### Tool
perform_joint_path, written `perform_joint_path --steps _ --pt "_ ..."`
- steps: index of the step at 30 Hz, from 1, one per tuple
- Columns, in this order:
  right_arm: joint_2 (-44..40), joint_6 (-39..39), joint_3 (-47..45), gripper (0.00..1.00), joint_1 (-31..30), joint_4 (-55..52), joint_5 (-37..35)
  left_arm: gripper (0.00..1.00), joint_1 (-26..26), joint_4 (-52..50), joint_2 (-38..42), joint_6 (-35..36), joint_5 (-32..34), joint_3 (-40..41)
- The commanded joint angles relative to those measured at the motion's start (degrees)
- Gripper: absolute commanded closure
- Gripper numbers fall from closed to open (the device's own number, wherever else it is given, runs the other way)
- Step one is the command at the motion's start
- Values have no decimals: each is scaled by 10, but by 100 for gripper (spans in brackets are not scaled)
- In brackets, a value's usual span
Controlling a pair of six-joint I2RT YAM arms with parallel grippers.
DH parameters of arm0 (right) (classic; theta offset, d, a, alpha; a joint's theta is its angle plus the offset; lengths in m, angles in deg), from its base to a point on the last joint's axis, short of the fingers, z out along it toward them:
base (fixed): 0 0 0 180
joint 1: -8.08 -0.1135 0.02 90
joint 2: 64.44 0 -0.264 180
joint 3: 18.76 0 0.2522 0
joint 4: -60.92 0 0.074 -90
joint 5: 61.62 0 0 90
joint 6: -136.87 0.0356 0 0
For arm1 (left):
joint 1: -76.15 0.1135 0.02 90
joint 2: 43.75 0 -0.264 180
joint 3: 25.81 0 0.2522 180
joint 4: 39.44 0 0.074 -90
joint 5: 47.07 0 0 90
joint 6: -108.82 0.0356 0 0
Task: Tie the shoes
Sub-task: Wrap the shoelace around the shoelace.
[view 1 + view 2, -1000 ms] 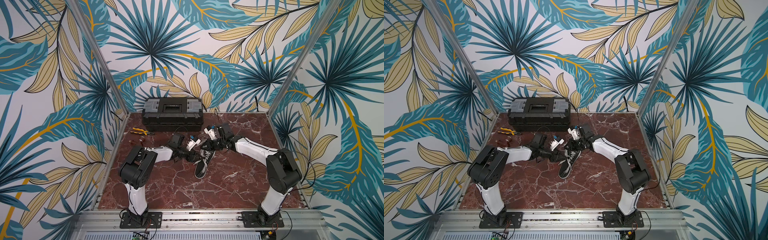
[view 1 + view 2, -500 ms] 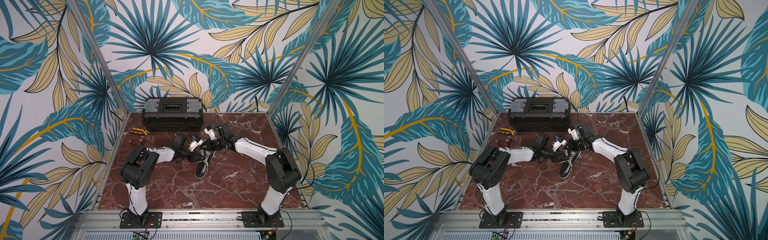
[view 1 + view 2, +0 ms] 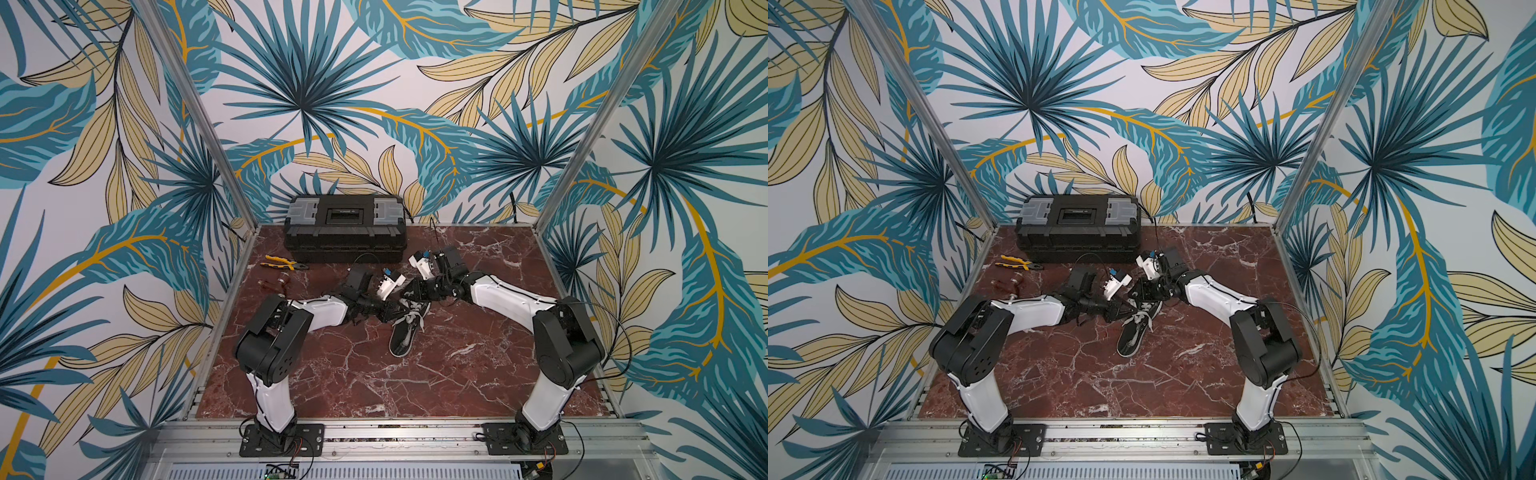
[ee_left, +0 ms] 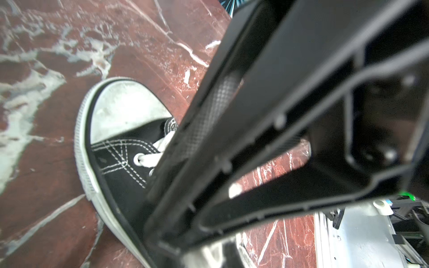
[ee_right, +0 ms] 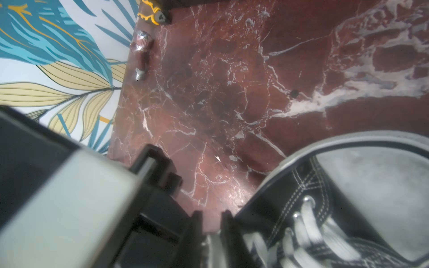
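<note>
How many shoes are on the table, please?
1. The black sneaker lies in front of the toolbox, toe pointing away from it. No second shoe shows; behind the toolbox is unseen.

black sneaker (image 3: 409,332), white toe cap (image 4: 125,109), red marble table (image 3: 457,374), black toolbox (image 3: 345,232)

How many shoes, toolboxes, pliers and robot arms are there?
Black canvas sneaker with white toe cap: 1
Black plastic toolbox: 1
Yellow-handled pliers: 1
White-and-black robot arms: 2, left arm and right arm
Total: 5
</note>
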Motion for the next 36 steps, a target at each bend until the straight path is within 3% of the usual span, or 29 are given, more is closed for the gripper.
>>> perform_joint_path --steps 1,10,17,25,36 --pt "-43 -25 -26 69 -3 -38 -24 100 -2 14 24 15 13 21" --pt "-131 -30 -122 56 9 -37 -84 100 -7 -17 31 38 19 17" --pt "-87 22 -110 55 21 -3 -123 100 -7 -45 32 46 20 15" --pt "-15 23 -68 59 20 42 -9 100 -7 -40 25 29 15 14" --pt "9 21 -74 68 21 30 79 100 -7 -38 26 19 30 16"
